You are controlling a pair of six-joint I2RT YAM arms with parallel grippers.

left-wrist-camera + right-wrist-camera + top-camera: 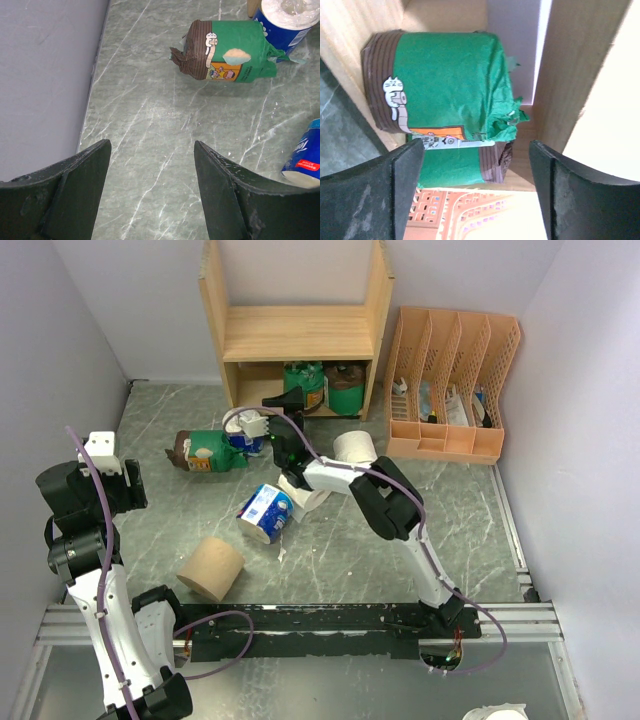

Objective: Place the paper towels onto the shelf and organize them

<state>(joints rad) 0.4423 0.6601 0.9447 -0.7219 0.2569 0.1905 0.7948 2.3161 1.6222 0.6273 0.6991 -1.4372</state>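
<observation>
The wooden shelf point(296, 332) stands at the back. Its lower tier holds two green-wrapped rolls point(305, 386) point(346, 389). My right gripper point(285, 400) is open and empty just in front of them; in the right wrist view point(475, 150) both green rolls point(445, 75) point(455, 165) show past the fingers. My left gripper point(128, 480) is open and empty above the floor point(152, 150). On the table lie a green-and-brown roll point(205, 452) point(230, 50), a blue-and-white roll point(246, 430) point(287, 20), another blue-and-white roll point(265, 512) point(305, 160), a tan roll point(212, 568) and white rolls point(355, 447) point(305, 492).
A peach slotted file organizer point(450, 380) stands right of the shelf and shows in the right wrist view point(450, 210). Grey walls close in on the left point(45, 75) and right. Another white roll point(495, 713) lies off the table at the bottom right.
</observation>
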